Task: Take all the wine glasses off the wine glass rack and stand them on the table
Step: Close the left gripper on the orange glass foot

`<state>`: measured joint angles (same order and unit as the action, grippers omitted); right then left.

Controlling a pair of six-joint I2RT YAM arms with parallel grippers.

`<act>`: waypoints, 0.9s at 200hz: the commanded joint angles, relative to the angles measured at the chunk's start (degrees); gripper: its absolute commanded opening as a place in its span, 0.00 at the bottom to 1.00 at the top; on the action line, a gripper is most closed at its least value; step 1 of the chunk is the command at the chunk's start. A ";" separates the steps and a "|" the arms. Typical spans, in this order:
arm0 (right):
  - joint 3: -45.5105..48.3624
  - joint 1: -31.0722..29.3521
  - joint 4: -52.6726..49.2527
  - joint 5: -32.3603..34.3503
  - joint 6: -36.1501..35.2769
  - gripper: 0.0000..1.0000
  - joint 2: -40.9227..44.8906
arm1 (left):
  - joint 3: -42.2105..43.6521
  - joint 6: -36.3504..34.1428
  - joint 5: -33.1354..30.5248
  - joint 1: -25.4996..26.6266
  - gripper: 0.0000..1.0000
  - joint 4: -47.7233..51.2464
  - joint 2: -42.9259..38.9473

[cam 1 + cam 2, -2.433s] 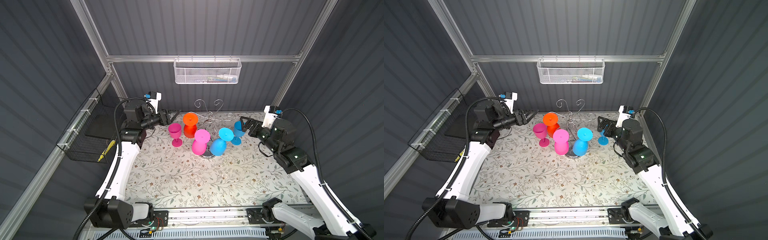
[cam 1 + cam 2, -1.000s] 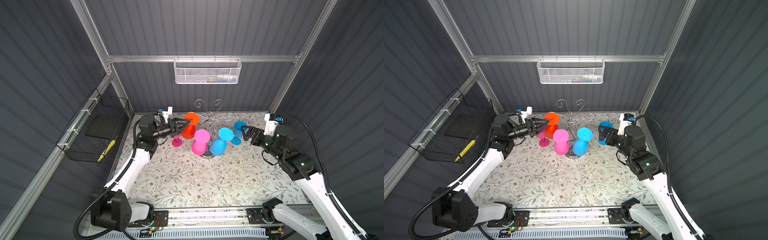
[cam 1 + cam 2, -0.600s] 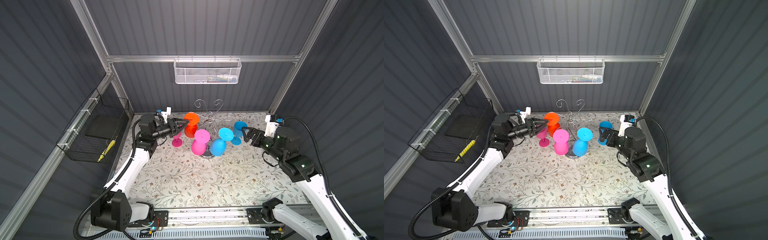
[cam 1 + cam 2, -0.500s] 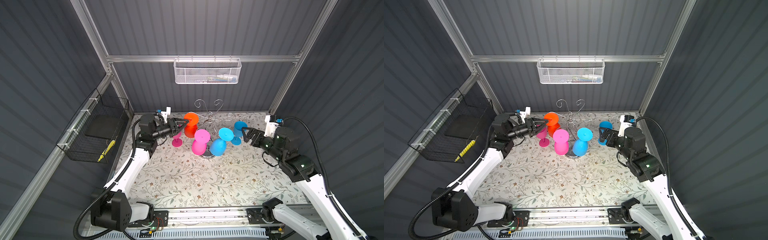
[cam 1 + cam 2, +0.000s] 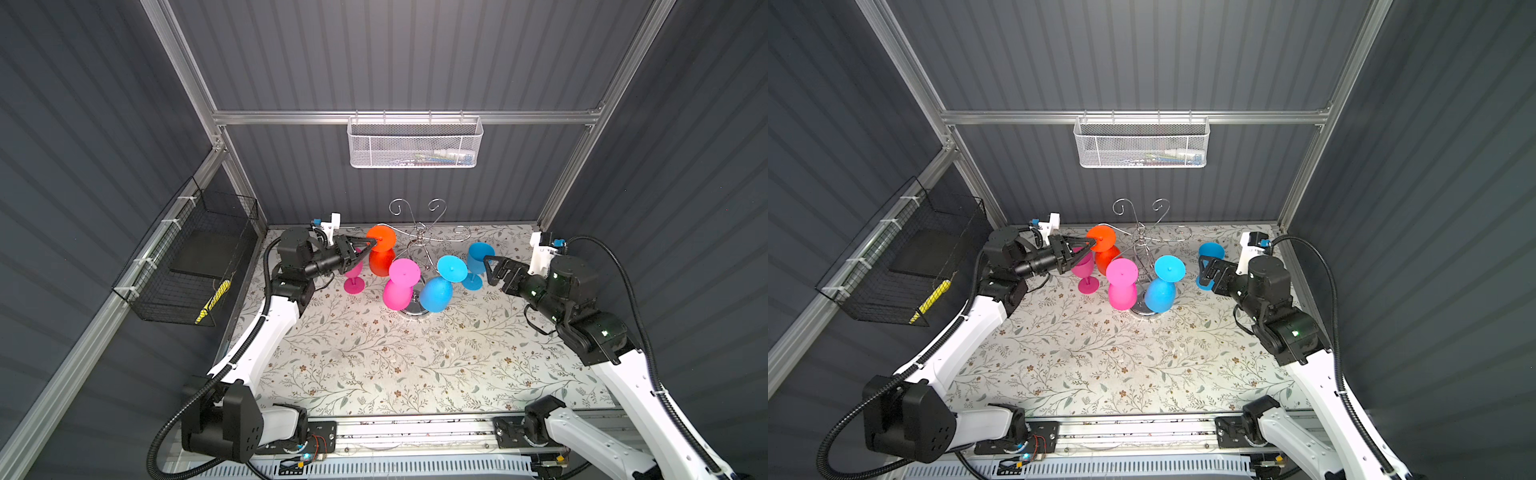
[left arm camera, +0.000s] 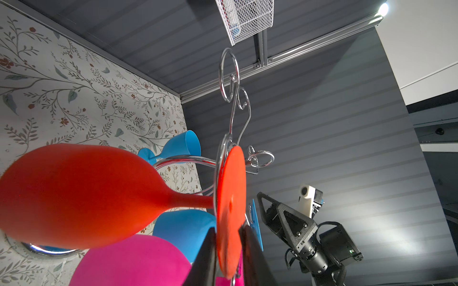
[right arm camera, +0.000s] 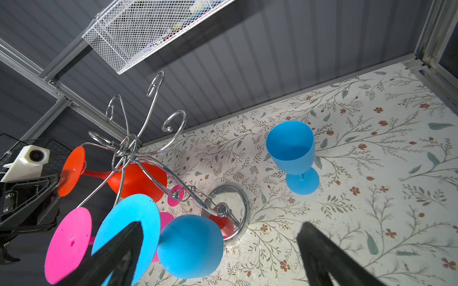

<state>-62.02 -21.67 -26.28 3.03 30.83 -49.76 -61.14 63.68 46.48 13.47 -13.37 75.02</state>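
Observation:
The chrome wine glass rack [image 5: 419, 237] [image 5: 1142, 243] stands at the back middle of the table. An orange wine glass [image 5: 381, 259] [image 6: 74, 193], a pink one [image 5: 397, 291] and a blue one [image 5: 436, 293] hang upside down on it. My left gripper [image 5: 372, 243] [image 6: 228, 232] is closing on the orange glass's round foot, one finger at each face. This glass still hangs on its wire arm. My right gripper [image 5: 489, 271] [image 7: 218, 255] stands wide open and holds nothing, beside the hanging blue glass [image 7: 190, 245].
A pink glass [image 5: 354, 276] and a blue glass [image 5: 478, 259] stand upright on the floral table, left and right of the rack. A white mesh basket [image 5: 415, 141] hangs on the back wall, a black wire basket [image 5: 187, 257] on the left wall.
My left arm came in from the left to the orange glass, and its jaws have narrowed around the foot. The right arm has shifted only slightly and stays open.

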 commanded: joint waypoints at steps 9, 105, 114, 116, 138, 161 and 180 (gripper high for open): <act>0.50 0.31 0.40 0.63 -0.20 0.99 0.89 | -0.29 0.30 -0.73 -0.03 0.19 -1.31 -0.88; 0.85 0.31 0.28 0.86 -0.22 0.99 1.10 | -0.29 0.42 -1.83 -0.03 0.17 -0.37 -1.96; 0.93 0.31 0.18 0.84 -0.22 0.99 1.24 | -0.37 0.48 -1.90 -0.03 0.16 -0.28 -1.90; 0.94 0.31 0.24 0.86 -0.11 0.99 1.22 | -0.38 0.46 -1.91 -0.03 0.15 -0.26 -1.83; 0.94 0.31 0.12 0.76 -0.02 0.99 1.33 | -0.39 0.48 -1.92 -0.03 0.12 -0.17 -2.03; 0.96 0.33 0.05 0.93 -0.06 0.99 1.50 | -0.56 0.44 -1.91 -0.03 0.11 0.01 -2.16; 0.94 0.39 0.05 0.91 0.04 0.99 1.49 | -0.81 0.26 -1.92 -0.03 0.11 0.61 -2.33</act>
<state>-61.47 -21.61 -26.35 3.20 30.85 -48.95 -61.14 63.88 44.53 13.47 -13.13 74.67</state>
